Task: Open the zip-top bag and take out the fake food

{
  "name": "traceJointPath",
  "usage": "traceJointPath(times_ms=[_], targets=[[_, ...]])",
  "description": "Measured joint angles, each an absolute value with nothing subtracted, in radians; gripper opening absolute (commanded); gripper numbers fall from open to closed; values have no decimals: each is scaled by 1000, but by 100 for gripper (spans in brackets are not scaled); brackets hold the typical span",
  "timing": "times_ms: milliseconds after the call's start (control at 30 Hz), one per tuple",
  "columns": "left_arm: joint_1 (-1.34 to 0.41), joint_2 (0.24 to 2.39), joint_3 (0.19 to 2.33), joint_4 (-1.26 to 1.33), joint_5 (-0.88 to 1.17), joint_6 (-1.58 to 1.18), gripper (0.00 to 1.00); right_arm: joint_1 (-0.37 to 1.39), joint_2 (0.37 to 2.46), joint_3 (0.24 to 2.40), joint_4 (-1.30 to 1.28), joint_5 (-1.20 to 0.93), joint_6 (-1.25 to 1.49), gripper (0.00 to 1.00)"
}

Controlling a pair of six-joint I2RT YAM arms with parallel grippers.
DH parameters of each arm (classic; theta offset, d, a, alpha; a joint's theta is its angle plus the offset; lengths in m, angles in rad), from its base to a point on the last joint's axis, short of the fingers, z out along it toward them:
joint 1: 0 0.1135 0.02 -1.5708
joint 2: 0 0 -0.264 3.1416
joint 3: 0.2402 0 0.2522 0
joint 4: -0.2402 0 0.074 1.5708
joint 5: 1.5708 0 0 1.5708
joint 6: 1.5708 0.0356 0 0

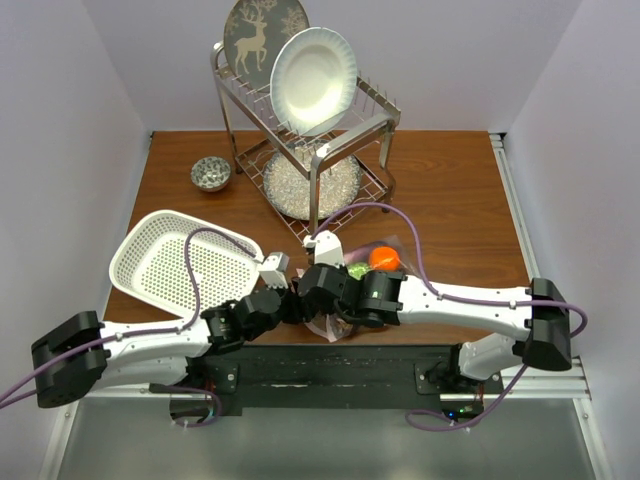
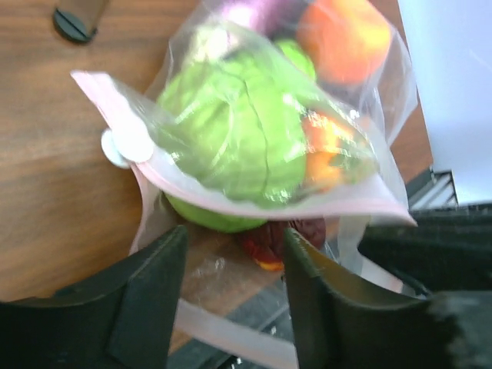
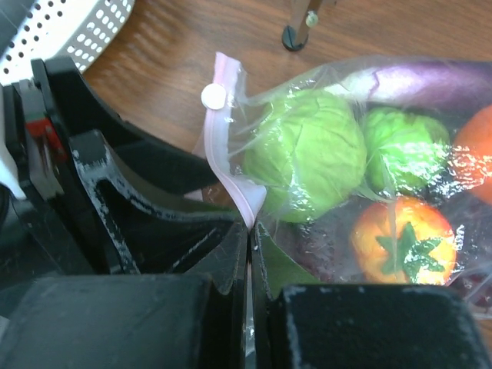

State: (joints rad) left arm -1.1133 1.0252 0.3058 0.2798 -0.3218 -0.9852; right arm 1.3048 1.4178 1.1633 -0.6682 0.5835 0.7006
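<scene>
The zip-top bag lies near the table's front edge, holding the fake food: a green cabbage, a lime, an orange fruit, a tomato-like fruit and a purple piece. My right gripper is shut on the bag's pink zip strip, below its white slider. My left gripper is open at the bag's mouth. One lip of the strip runs loose between its fingers, and the other lip is raised above them. In the top view both grippers meet at the bag's left end.
A white perforated basket lies at the left. A small patterned bowl sits behind it. A wire dish rack with a white plate stands at the back centre. The table's front edge is right beside the bag.
</scene>
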Motion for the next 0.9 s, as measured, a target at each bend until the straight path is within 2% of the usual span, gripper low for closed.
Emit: traceJointPath(times_ms=[100,200,267,400,533,633,900], targets=[[-1113,1055,293,338,-355,-986,67,1305,1393,1138,-670,581,719,47],[-1113,1079,280,391,-387,-983,72,1306,1320,1097,-670,578,726,53],[-1113,1095,275,418,-402,-979,72,1306,1254,1073,-673,579,726,53],[-1113,1114,262,473,-415,-975,70,1288,1148,1046,-670,582,727,33],[-1113,1134,249,524,-422,-975,71,1123,1120,989,-620,500,712,28],[-1113,1141,230,558,-426,-971,78,1008,1164,971,-601,453,689,25],[-1114,1166,223,604,-432,-930,93,964,1417,1004,-505,360,649,15]])
